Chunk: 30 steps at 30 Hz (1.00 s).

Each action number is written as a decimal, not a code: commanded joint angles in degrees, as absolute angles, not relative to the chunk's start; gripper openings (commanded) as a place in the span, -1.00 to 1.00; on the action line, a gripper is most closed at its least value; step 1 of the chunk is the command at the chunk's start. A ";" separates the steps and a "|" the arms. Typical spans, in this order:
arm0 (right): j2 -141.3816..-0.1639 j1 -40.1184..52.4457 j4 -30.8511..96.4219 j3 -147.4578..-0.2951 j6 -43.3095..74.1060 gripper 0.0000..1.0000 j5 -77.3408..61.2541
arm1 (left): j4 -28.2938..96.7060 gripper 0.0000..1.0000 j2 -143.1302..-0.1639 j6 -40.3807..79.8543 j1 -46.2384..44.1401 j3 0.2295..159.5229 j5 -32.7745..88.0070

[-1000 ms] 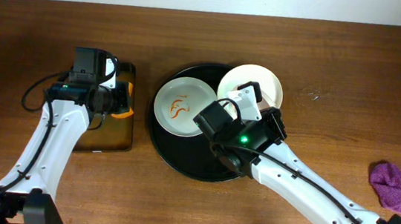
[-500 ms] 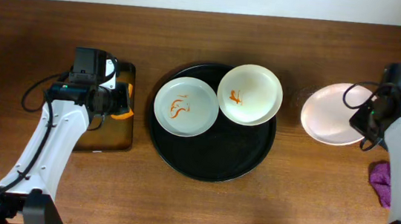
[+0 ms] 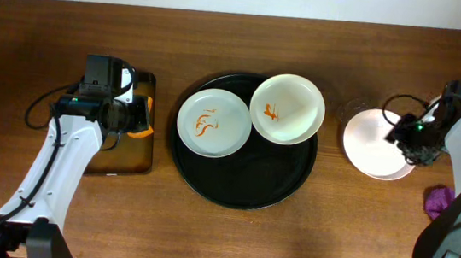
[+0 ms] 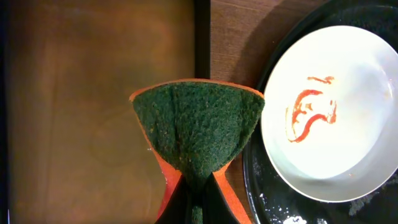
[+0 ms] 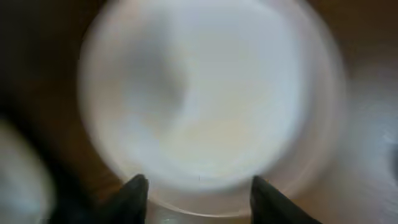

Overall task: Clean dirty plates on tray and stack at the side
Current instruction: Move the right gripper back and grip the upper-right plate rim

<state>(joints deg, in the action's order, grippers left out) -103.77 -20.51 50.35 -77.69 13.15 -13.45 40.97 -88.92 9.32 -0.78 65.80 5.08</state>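
The round black tray [image 3: 238, 181] sits mid-desk [image 3: 287, 247] with two plates on it. The sauced plate [image 3: 212, 123] lies at its left side with an orange-red squiggle in the centre. The second plate [image 3: 288, 109], with a small orange mark, lies at the far right, touching the first and reaching over the tray's rim. A plain plate [image 3: 365, 143] rests on the wood well to the right of the tray.

The left pincer [image 4: 196, 208] is clamped on a green sponge [image 4: 198, 127] with an orange backing. It hangs over the right edge of the rectangular tray [image 4: 93, 93] of brownish liquid, just beside the sauced plate.

The right pincer [image 5: 198, 190] hangs over the plain plate with its fingers apart. That view is blurred, so contact with the plate is uncertain. A purple cloth [image 3: 437, 202] lies near the right arm.
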 commanded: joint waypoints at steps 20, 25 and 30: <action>-116.09 -1.89 34.17 -79.18 0.91 -0.67 -22.92 | 41.25 -1.00 -87.22 9.82 -0.58 66.48 5.10; -115.90 -2.00 38.46 -79.20 2.24 -0.92 -22.90 | 41.25 -0.99 -87.22 9.82 -0.58 66.48 5.10; -109.16 -1.85 49.19 -79.20 4.97 -0.92 -15.14 | 39.88 -0.99 -87.22 9.78 -0.80 66.48 15.49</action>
<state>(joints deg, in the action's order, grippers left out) -113.80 -2.35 46.46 -78.85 3.64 -19.00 40.99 -88.92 9.32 -0.78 65.80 7.05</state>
